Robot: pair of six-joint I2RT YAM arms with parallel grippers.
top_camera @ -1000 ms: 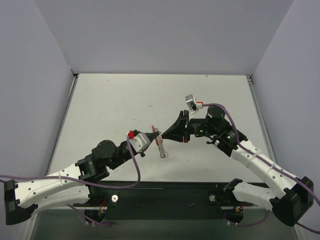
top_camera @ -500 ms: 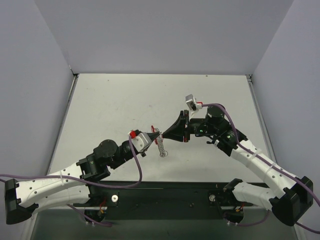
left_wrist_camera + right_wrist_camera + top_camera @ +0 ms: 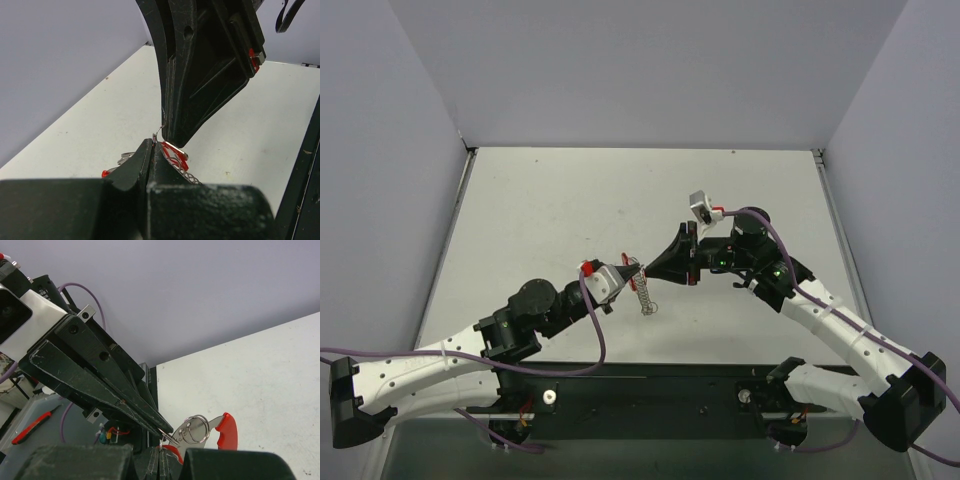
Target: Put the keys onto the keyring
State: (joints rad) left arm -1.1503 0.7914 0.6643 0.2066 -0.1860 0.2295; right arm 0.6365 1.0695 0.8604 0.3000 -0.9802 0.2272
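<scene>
My left gripper (image 3: 631, 270) and right gripper (image 3: 646, 270) meet tip to tip above the table (image 3: 540, 210). Between them is the thin red keyring (image 3: 629, 260), with the lacy silver coil (image 3: 644, 296) hanging below. In the left wrist view my left gripper (image 3: 152, 145) is shut on a thin silver wire loop (image 3: 158, 134). The right gripper's tip rests just above the keyring (image 3: 176, 157) and coil (image 3: 187, 173). In the right wrist view my right gripper (image 3: 161, 456) is shut, with the keyring (image 3: 173, 453) coming out beside its fingers. A flat silver piece with a red end (image 3: 227, 430) carries a split ring (image 3: 196, 429).
Grey walls enclose the table on the left, back and right. The black base rail (image 3: 650, 385) runs along the near edge. A purple cable (image 3: 595, 335) loops off the left arm and another runs along the right arm.
My left gripper has sunk slightly. The keyring and coil still hang between the two tips.
</scene>
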